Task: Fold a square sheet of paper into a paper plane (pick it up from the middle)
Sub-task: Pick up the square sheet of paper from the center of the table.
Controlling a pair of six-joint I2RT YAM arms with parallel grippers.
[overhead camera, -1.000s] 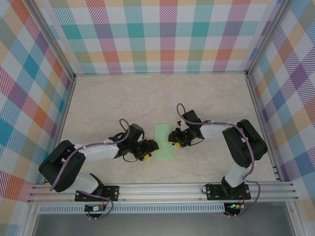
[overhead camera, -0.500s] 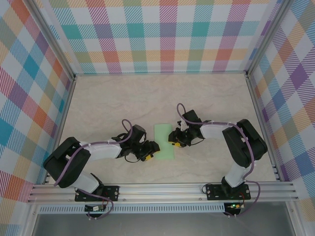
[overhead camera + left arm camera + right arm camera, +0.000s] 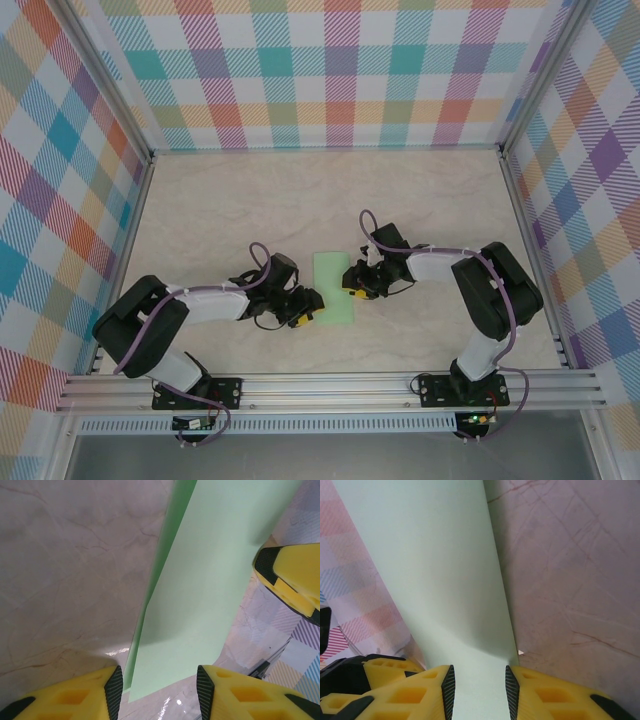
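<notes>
The square sheet of paper (image 3: 335, 288) lies folded to a narrow pale green strip on the table between both arms. In the left wrist view its top layer (image 3: 210, 580) lifts off a darker lower layer (image 3: 165, 555). My left gripper (image 3: 306, 316) is at the strip's near left corner, open, and that corner (image 3: 150, 680) lies in the gap of the left gripper (image 3: 159, 692). My right gripper (image 3: 352, 284) sits on the strip's right edge. The right gripper (image 3: 480, 692) is open, and the paper (image 3: 435, 570) runs flat through its gap.
The marble-look tabletop (image 3: 250, 200) stretches far and to both sides of the paper. Plaid walls (image 3: 340, 70) close in the back and sides. An aluminium rail (image 3: 330, 385) runs along the near edge. The right gripper's yellow finger (image 3: 295, 575) stands close beyond the paper in the left wrist view.
My left gripper has crept right and nearer, up to the paper's near left corner, and its jaws have narrowed. The right arm and the paper have stayed still.
</notes>
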